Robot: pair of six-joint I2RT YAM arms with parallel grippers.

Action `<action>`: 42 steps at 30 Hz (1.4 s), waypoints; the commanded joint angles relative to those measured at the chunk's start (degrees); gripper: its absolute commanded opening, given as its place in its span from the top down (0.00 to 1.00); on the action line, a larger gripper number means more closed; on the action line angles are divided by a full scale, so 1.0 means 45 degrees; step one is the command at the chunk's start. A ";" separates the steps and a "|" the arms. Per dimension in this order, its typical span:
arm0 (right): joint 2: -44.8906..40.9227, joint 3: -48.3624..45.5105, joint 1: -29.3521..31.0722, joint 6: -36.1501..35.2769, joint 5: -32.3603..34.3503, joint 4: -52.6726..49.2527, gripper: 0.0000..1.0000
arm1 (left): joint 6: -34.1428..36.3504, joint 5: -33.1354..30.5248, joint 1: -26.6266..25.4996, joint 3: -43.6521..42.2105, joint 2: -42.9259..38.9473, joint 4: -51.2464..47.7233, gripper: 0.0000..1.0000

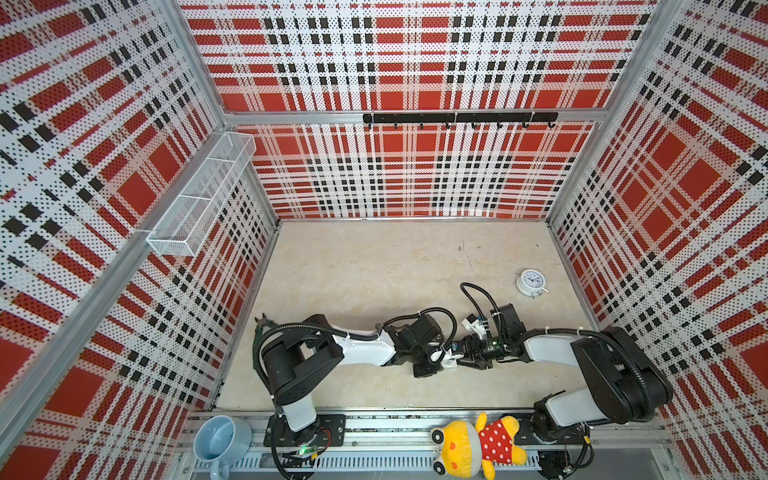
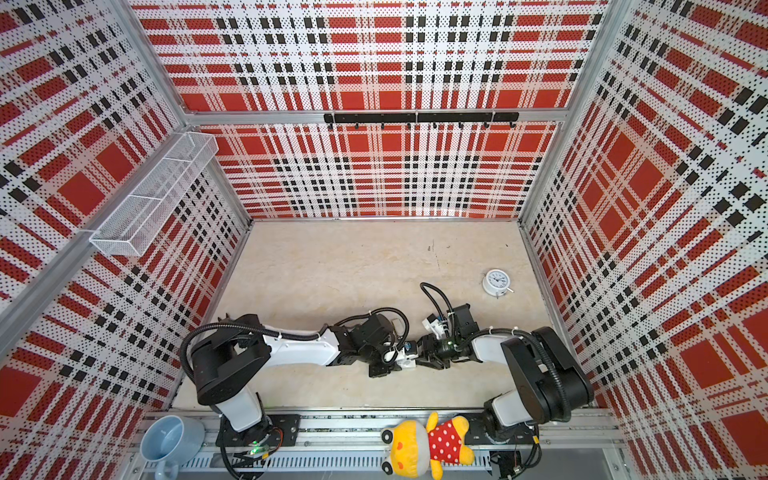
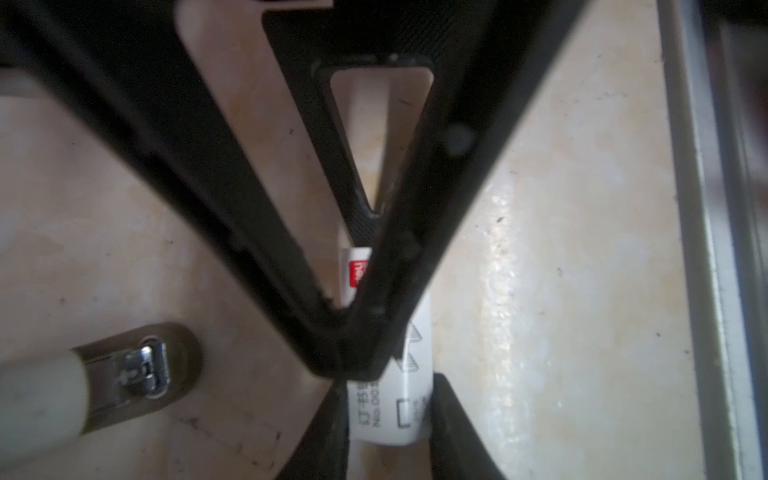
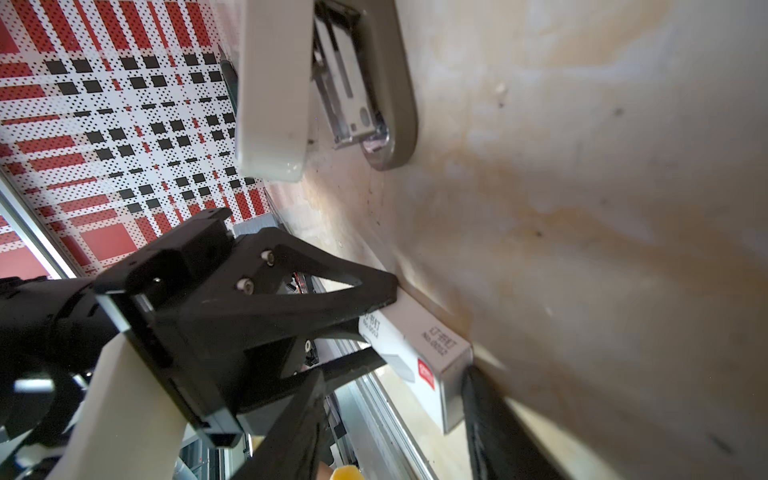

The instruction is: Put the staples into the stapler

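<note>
left end effector (image 3: 356, 368) pinches white staple box (image 3: 411, 399), long axis pointing into right end effector (image 4: 395, 374), whose grip is unclear.

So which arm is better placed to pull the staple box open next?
Right, probably. The left hand is shut on one end of the white staple box, anchoring it; the right hand flanks the other end, placed to pull there.

Pale stapler (image 4: 345, 91) lying open, silver channel exposed
</note>
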 commanded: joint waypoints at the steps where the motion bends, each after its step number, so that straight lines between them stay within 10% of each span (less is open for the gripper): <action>1: 0.0165 0.0328 0.0150 -0.0502 -0.1029 0.0606 0.47 | 0.0261 0.0755 -0.0077 0.0190 0.0579 -0.0601 0.67; 42: -0.0641 0.0333 -0.0192 -0.0997 0.0760 -0.0633 0.48 | 0.0897 0.0520 0.0230 0.0613 -0.0548 -0.2318 0.35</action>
